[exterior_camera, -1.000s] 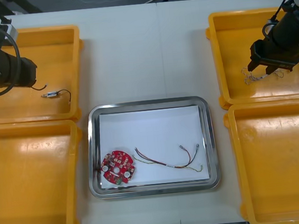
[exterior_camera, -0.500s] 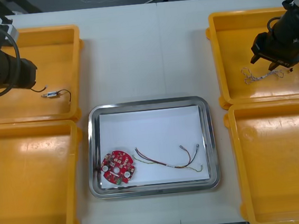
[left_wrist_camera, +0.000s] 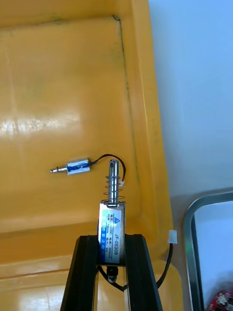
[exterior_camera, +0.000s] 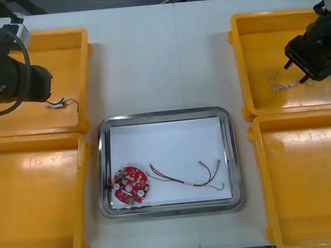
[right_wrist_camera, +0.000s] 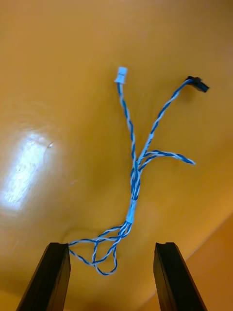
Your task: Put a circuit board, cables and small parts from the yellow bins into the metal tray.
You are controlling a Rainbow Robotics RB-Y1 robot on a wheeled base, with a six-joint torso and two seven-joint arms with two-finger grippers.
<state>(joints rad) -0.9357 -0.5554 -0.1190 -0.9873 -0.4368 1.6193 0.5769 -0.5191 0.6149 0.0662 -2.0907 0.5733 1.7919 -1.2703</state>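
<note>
The right gripper (right_wrist_camera: 111, 245) is wide open, low over the blue and white cable (right_wrist_camera: 133, 184) in its yellow bin (exterior_camera: 252, 45). A small metal part (left_wrist_camera: 111, 218) is clamped in the left gripper (left_wrist_camera: 111, 238), shifted towards the metal tray (exterior_camera: 99, 165)

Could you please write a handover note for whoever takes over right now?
Left gripper: shut on a small metal part with a spring, in the far left yellow bin.
Right gripper: open over the twisted blue and white cable, far right yellow bin.
Done: round red circuit board, red and yellow cable in the metal tray.
To do: that part, that cable.
</note>
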